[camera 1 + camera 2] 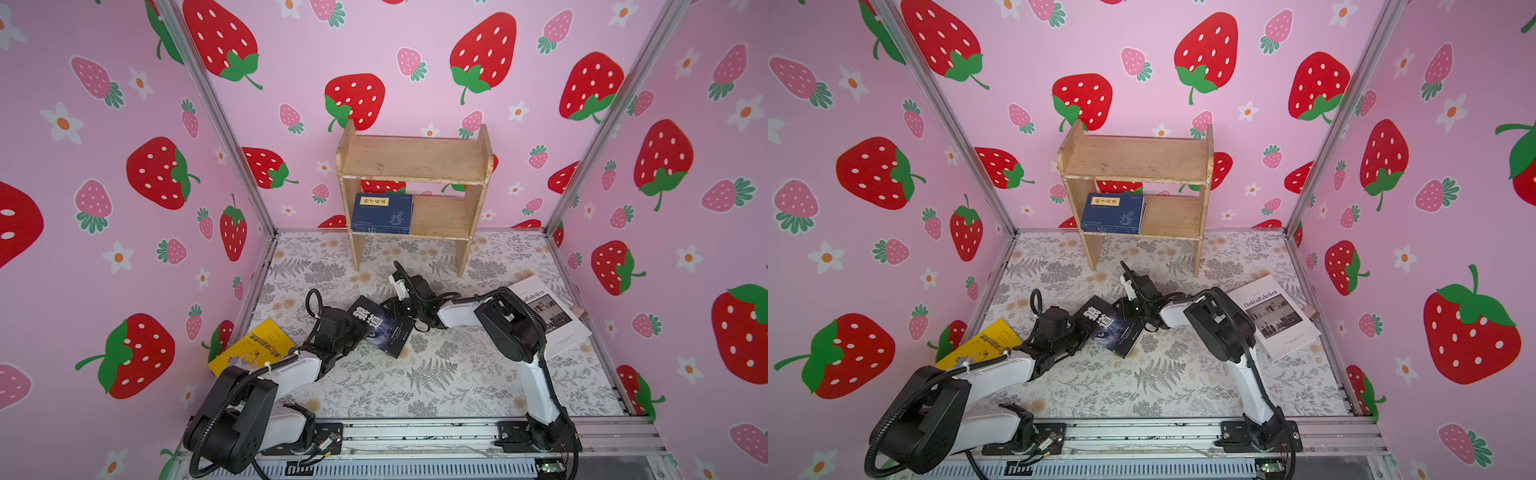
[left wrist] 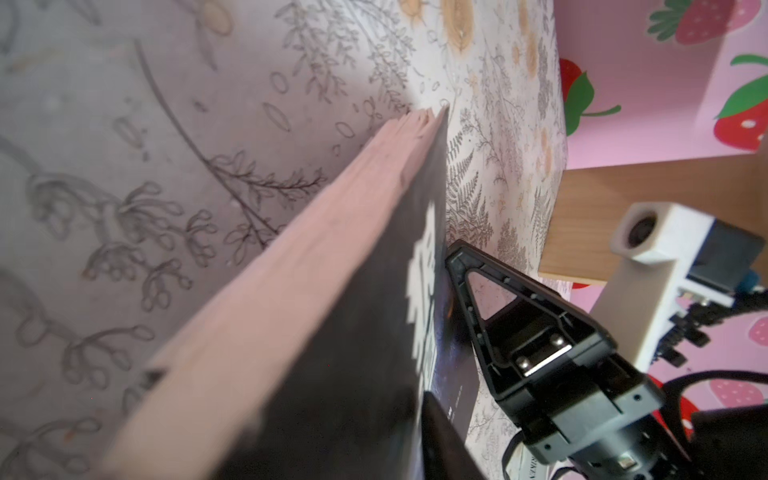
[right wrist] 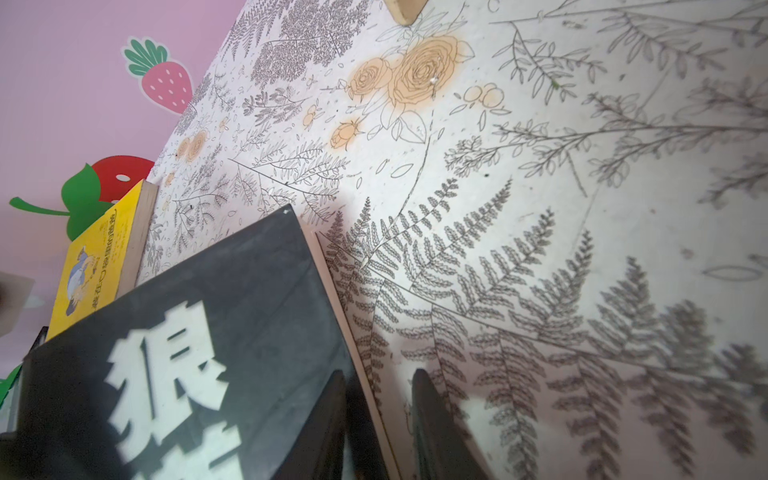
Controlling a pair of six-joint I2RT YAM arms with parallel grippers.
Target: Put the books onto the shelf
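With the left jaws still closing on the opposite edge, the right jaws are clenching the black book [image 1: 380,326], holding it tilted over the desk [image 1: 436,374], short of the shelf [image 1: 415,162], seemingly to steady the carry.

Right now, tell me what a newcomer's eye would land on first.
The giant red strawberries on the pink walls all around grab attention first. Next, in the middle of the floral table, the black book with white characters is tilted up, the right pincer closed on it and the left pincer still closing from the other side. Behind it, against the back wall, stands the wooden shelf, with navy books stacked at the left of its lower tier.
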